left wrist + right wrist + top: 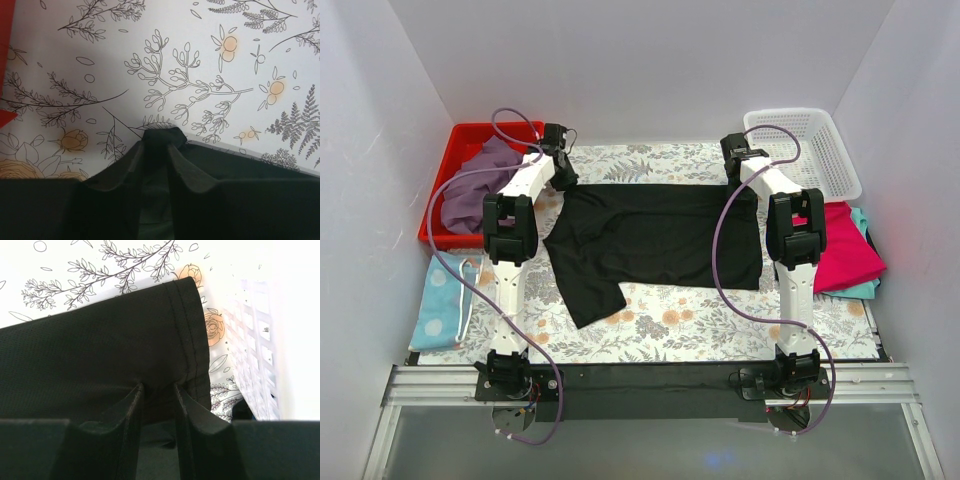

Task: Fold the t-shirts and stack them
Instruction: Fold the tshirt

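Note:
The large black t-shirt lies spread across the middle of the flowered table cover, with one sleeve pointing toward the near left. My left gripper is at its far left corner. In the left wrist view the left gripper is closing on a bunched tip of the black cloth. My right gripper is at the far right corner. In the right wrist view the right gripper is part open around the stitched hem of the black cloth. A dusty purple t-shirt lies in the red bin.
A white slatted basket stands at the back right and shows in the right wrist view. A magenta-pink shirt lies on a teal one at the right edge. A light-blue dotted cloth lies at the near left.

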`<state>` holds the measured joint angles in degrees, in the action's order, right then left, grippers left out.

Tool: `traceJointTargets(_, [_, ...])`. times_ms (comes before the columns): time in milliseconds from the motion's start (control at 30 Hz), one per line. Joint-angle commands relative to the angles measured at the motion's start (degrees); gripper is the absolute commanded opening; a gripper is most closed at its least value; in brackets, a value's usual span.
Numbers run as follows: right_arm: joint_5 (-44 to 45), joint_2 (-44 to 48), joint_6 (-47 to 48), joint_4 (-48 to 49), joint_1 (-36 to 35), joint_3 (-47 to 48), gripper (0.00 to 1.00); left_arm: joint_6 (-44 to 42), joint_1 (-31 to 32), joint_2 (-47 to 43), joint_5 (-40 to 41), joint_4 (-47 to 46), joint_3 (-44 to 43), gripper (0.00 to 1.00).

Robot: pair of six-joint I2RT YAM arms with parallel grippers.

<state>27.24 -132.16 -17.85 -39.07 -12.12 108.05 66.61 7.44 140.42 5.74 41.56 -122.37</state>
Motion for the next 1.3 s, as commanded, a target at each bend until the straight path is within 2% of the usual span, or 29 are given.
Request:
traceJointTargets(0, [-0.61,1.46,-0.70,-2.77,0.17,-1.26,0.36,-1.48,0.47,-0.50,3.31,2.82,-1.73,0.15])
traceJointTargets(100, [-0.70,1.46,-0.70,-2.85,0.17,-1.26,0.35,-0.96,0.47,-0.23,6.56,3.26,-2.70,0.03])
traceJointTargets(167, [-0.88,1.38,-0.70,-2.85,0.17,-1.44,0.35,-0.60,0.38,-0.15,8.23,3.17,-4.01,0.01])
traceJointTargets(533, [0.61,2.17,-0.70,-2.77,0.25,-2.58,0.35,0.10,0.38,-1.20,23.85,1.86,-8.15,0.00])
traceJointTargets(767, [1.32,2.43,-0.96,-2.77,0.61,-3.72,0.34,0.10,0.29,-1.29,27.75,1.50,-7.89,0.00])
traceJointTargets(867, [1.67,2.78,-1.22,-2.77,0.61,-4.69,0.34,0.19,0.20,-0.94,28.19,1.42,-7.89,0.03])
traceJointTargets(933, [2.11,3.13,-1.31,-2.77,0.69,-5.22,0.33,0.19,0.03,-0.85,28.80,0.98,-7.80,0.10])
traceJointTargets(967, [2.20,3.05,-1.31,-2.77,0.69,-5.30,0.33,-0.16,-0.06,-0.85,28.63,0.54,-7.71,0.14])
traceJointTargets(1000, [2.55,3.13,-1.49,-2.77,0.78,-5.48,0.33,-0.34,-0.15,-0.85,29.06,0.19,-7.80,0.25])
traceJointTargets(1033, [2.72,3.13,-1.49,-2.77,0.87,-5.48,0.33,-0.77,-0.23,-0.94,29.07,-0.33,-7.89,0.30])
traceJointTargets(1167, [2.90,3.40,-1.66,-2.77,1.13,-5.83,0.33,-1.22,-0.41,-1.11,28.11,-0.78,-8.85,0.33])
traceJointTargets(1267, [2.46,3.66,-1.66,-2.77,1.05,-5.83,0.33,-1.57,-0.41,-1.90,22.50,-1.57,-8.42,0.31])
